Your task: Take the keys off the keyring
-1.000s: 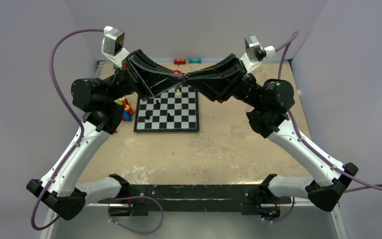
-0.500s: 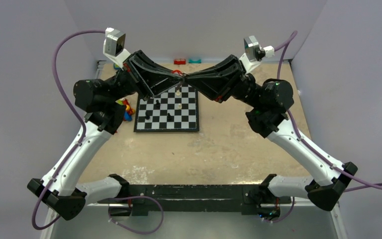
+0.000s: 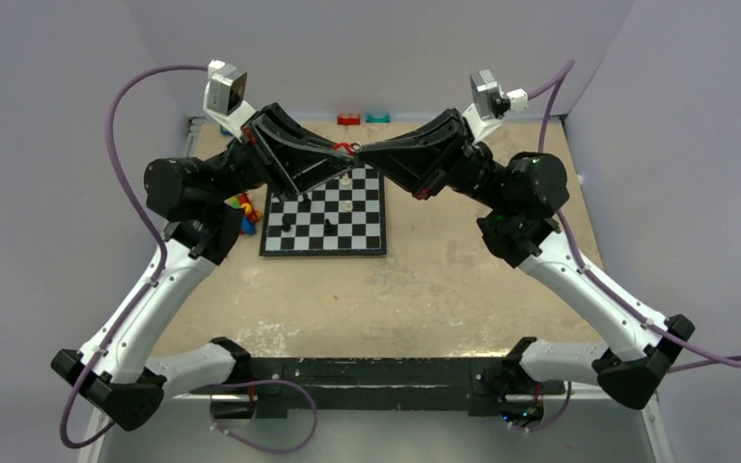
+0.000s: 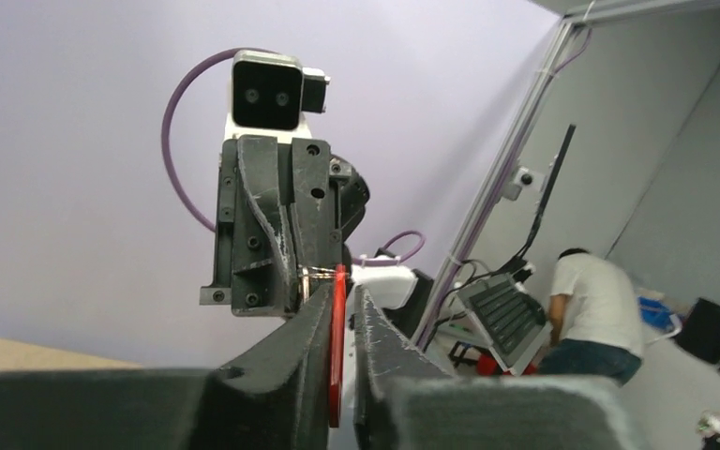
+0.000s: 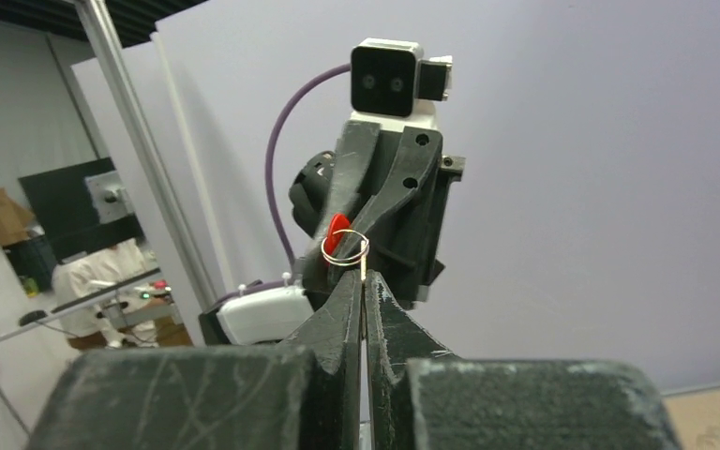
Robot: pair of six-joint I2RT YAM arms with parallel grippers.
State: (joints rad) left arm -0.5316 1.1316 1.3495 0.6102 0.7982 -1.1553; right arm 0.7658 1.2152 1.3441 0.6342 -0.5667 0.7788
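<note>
Around the red key's flat faces, my left pincer is just opening, with the blade-thin edge showing between the two fingers. My right pincer is closed tip to tip on the keyring, pinching the wire at the bottom of the loop so that most of the ring stands free above my fingertips. Both are held in the air, nose to nose, above the far edge of the chessboard, well clear of the desk.

From the right wrist view the key's red head sits just behind the ring and looks threaded on it. I cannot make out the split in the coil, nor any second key.

I judge the ring to be light, springy and slick. It is hard steel wire that will twist or skate out of a narrow pinch if I pull at an angle. A grip low on the loop, away from the split, leaves the coil free for the key to ride round.

The key is stiff and light. Its broad faces give me a sure hold, and its head is the right place to grasp, since that leaves the hole end free to slide along the wire.

Neither piece is fragile, so the main risk is one of them slipping out and dropping among the chess pieces.
</note>
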